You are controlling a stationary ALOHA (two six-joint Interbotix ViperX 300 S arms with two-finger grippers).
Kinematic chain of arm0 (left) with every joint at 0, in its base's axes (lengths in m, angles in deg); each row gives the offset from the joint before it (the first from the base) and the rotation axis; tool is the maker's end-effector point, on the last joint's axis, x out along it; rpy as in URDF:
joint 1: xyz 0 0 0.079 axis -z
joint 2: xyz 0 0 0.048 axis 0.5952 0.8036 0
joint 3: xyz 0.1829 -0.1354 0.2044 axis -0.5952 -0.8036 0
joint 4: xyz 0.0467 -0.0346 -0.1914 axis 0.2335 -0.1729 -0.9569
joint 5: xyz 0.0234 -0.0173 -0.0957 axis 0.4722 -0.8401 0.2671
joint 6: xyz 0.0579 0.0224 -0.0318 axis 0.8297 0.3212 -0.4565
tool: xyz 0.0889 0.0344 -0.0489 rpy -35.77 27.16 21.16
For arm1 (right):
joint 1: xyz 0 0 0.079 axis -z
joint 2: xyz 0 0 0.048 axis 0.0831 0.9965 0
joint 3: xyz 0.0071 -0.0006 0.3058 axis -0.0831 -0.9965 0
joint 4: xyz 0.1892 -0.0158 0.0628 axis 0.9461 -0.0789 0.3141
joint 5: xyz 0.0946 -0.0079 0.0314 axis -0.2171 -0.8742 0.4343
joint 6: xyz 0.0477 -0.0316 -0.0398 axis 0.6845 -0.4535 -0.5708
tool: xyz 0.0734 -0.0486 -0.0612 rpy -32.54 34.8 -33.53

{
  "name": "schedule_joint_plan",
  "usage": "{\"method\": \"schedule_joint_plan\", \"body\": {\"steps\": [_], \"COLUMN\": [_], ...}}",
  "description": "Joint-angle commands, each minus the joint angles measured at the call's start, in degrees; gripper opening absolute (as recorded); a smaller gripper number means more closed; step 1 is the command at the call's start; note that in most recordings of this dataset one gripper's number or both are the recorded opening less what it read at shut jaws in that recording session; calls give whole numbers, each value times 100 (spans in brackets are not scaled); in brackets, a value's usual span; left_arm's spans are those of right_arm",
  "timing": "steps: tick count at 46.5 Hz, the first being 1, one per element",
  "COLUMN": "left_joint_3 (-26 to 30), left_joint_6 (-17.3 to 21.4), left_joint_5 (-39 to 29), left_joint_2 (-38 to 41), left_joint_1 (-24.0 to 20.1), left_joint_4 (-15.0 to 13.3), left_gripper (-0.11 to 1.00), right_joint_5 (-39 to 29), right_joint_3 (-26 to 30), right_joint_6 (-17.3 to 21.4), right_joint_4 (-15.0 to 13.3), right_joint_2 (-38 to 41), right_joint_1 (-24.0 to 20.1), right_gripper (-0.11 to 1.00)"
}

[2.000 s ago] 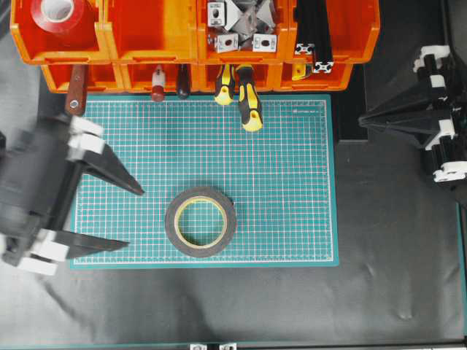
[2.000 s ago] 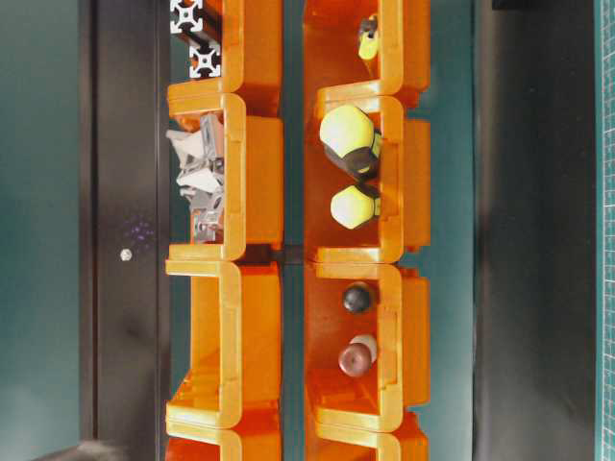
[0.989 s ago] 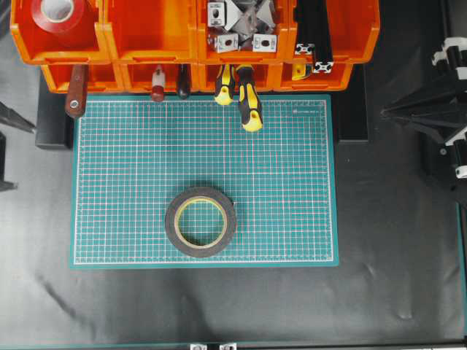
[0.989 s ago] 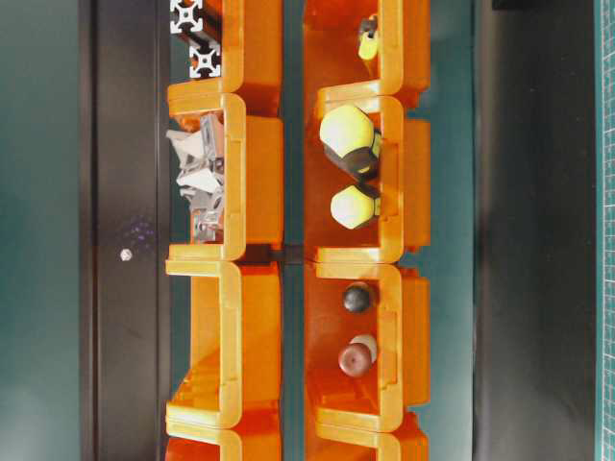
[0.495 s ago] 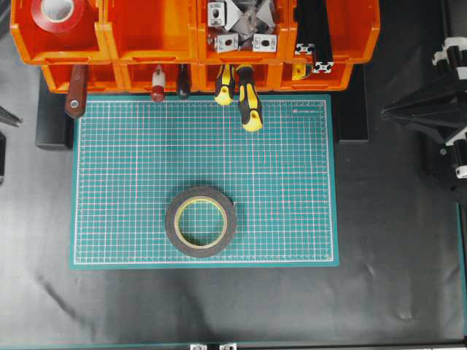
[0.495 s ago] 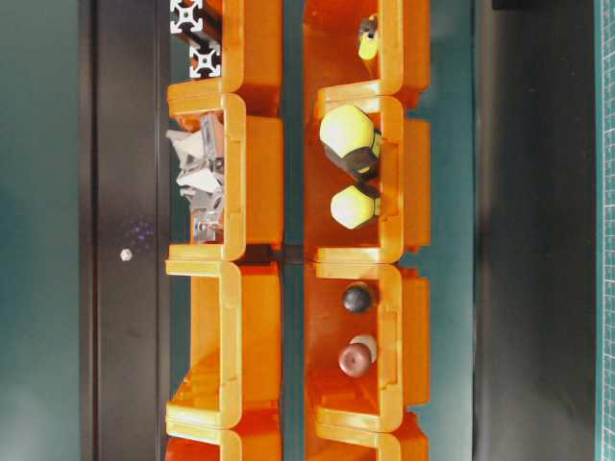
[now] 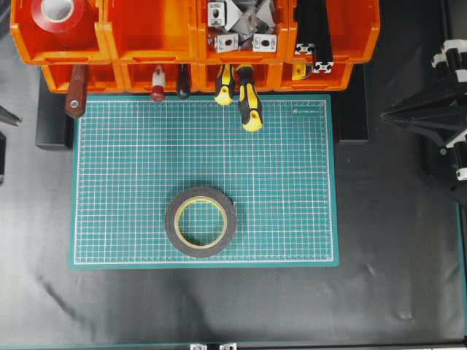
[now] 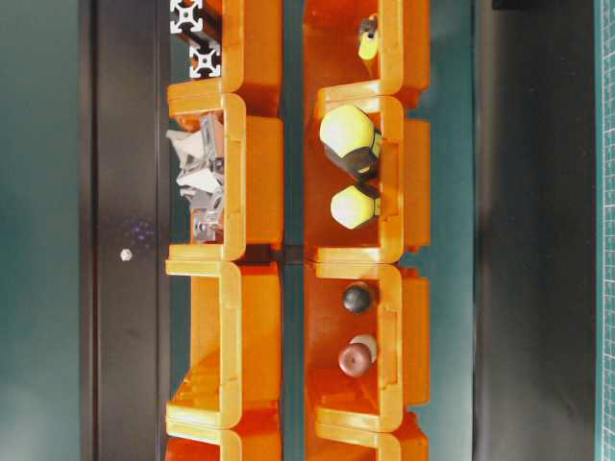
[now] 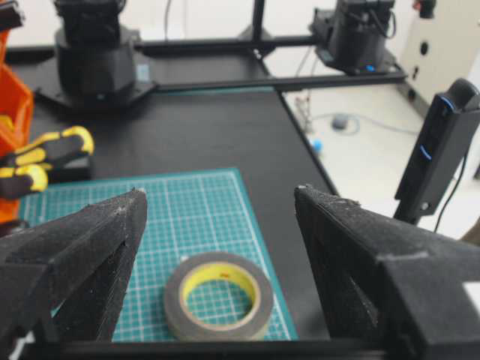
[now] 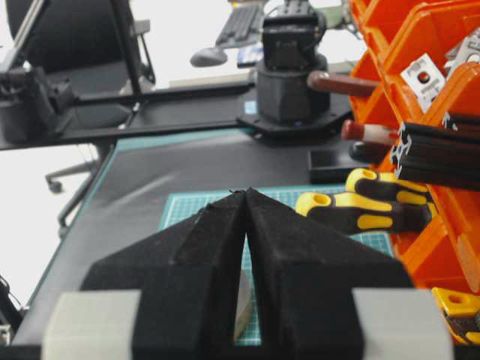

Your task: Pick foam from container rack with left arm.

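The foam (image 7: 201, 221), a black roll with a yellow inner ring, lies flat on the green mat (image 7: 292, 182), front of centre and away from the orange container rack (image 7: 153, 52) (image 8: 235, 173). My left gripper (image 7: 4, 136) only peeks in at the left edge of the overhead view. In the left wrist view the left gripper (image 9: 219, 192) stands open and empty, with the foam (image 9: 219, 296) on the mat beyond the gap between its fingers. My right gripper (image 7: 384, 117) (image 10: 246, 192) is shut with nothing in it, at the right beside the mat.
A red tape roll (image 7: 58, 11) sits in the top left bin. Metal brackets (image 7: 241, 25) and black extrusions (image 7: 314, 29) fill bins to its right. Yellow-black screwdriver handles (image 7: 249, 102) and a wooden tool handle (image 7: 74, 98) stick out of the lower bins over the mat's far edge.
The left gripper, open over the mat's left part two seconds ago, has pulled back to the frame's left edge. The right gripper drew slightly right. The foam has not moved.
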Motion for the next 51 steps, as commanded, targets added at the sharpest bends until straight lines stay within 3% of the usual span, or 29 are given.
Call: {"method": "schedule_joint_plan", "body": {"steps": [1, 51], "left_joint_3": [53, 0], "left_joint_6": [-9, -35], "left_joint_5": [53, 70], "left_joint_2": [26, 88], "left_joint_1": [-26, -70], "left_joint_4": [9, 9], "left_gripper": [76, 76], "right_joint_5": [18, -316], "right_joint_3": [149, 114], "right_joint_6": [0, 0], "right_joint_4": [9, 9], "right_joint_2": [35, 35], "right_joint_1": [-18, -18], "right_gripper": [0, 0]}}
